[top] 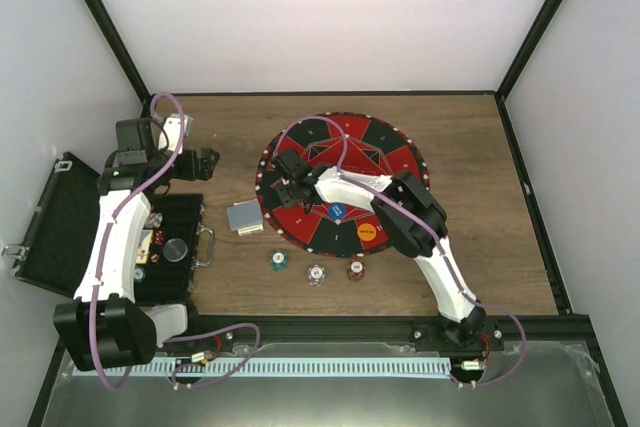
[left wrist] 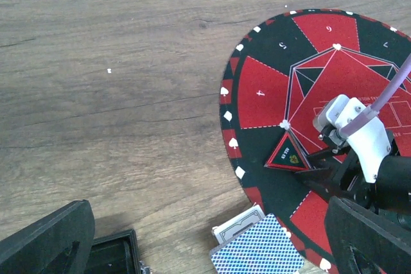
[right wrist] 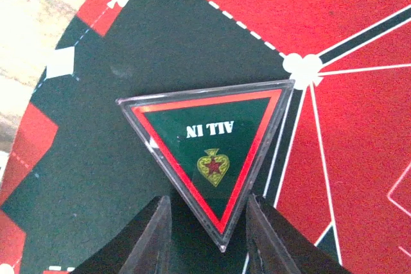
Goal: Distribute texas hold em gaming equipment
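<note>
Open black case (top: 62, 232) at left holds chips (top: 148, 242); my left claw (top: 203, 161) gapes wide, my right claw (right wrist: 209, 235) narrowly straddles the ALL IN triangle (right wrist: 209, 152), grip unclear.

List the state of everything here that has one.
Case, lid open.
Left gripper, open, empty.
ALL IN marker, flat on the mat.
Right gripper, open, straddling the ALL IN marker's tip.
Card deck, stacked, backs up.
Three chips, flat, unstacked.
</note>
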